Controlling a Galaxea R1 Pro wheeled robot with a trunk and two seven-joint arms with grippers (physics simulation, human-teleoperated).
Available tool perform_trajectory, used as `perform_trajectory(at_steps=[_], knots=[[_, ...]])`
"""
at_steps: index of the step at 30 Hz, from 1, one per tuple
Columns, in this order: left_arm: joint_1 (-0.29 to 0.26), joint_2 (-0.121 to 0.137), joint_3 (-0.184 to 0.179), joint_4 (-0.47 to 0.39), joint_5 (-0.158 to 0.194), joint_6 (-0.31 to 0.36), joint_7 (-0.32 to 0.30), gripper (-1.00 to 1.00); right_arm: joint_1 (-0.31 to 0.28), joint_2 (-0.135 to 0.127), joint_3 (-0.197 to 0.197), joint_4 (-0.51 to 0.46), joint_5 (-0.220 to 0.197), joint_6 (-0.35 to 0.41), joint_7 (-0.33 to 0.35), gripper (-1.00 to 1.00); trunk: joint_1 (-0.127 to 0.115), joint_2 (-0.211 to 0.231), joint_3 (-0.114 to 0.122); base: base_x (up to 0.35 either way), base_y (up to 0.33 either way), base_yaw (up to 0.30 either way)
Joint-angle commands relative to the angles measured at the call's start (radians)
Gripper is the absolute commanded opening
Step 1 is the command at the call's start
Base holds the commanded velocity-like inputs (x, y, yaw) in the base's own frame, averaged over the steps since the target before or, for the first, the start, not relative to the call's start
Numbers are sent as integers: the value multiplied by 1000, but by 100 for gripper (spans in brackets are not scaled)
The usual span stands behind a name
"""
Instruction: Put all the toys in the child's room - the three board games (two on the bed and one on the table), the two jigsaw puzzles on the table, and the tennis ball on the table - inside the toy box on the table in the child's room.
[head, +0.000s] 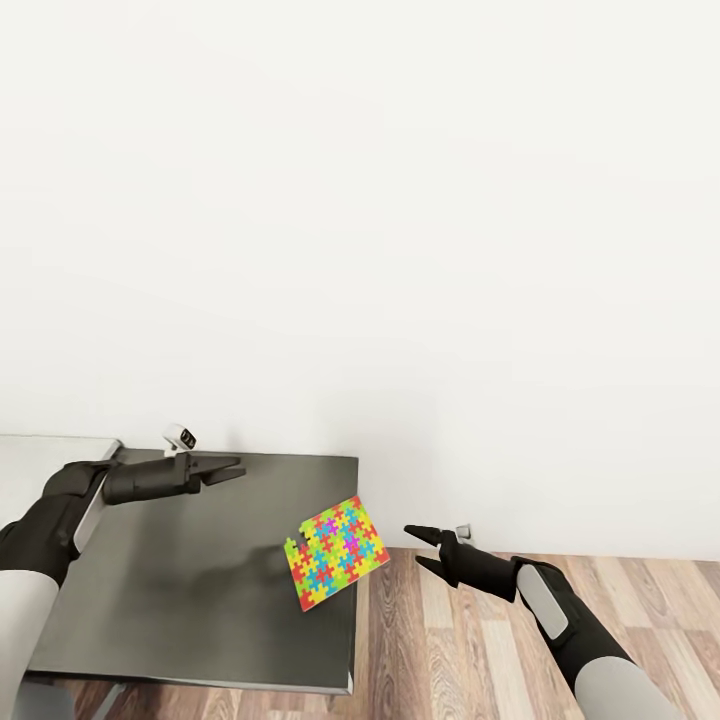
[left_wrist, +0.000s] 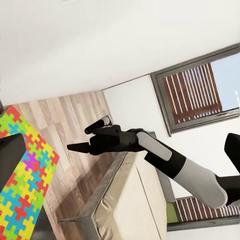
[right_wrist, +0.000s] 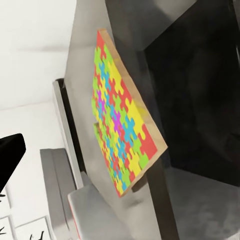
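Looking down from the head view, we see a colourful jigsaw puzzle (head: 335, 552) lying on the dark table (head: 180, 600), at its edge nearest the wooden floor (head: 520, 650), with one corner reaching slightly past that edge. In our right wrist view the puzzle (right_wrist: 121, 135) appears as a thin board on the table's grey surface. Our left hand (head: 228, 470) hovers over the table's far side, near the white wall (head: 400, 250), its fingers wide apart and holding nothing. Our right hand (head: 422, 548) hangs over the floor just beside the puzzle, its two fingers spread apart and empty; the left wrist view shows it (left_wrist: 82, 141) above a bed (left_wrist: 125, 200).
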Motion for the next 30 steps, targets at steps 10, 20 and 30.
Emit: perform_trajectory(at_steps=[10, 20, 30], knots=[[0, 0, 2, 0, 0, 11, -4, 100, -1, 8, -2, -6, 1, 1, 3, 100, 35, -64, -29, 0, 0, 0], [1, 1, 2, 0, -1, 12, -4, 100, -1, 12, -2, -8, 0, 1, 5, 100, 35, -64, -29, 0, 0, 0], [1, 1, 8, 0, -2, 12, -4, 100, 0, 11, -2, -8, 0, 2, 5, 100, 35, -64, -29, 0, 90, 0]])
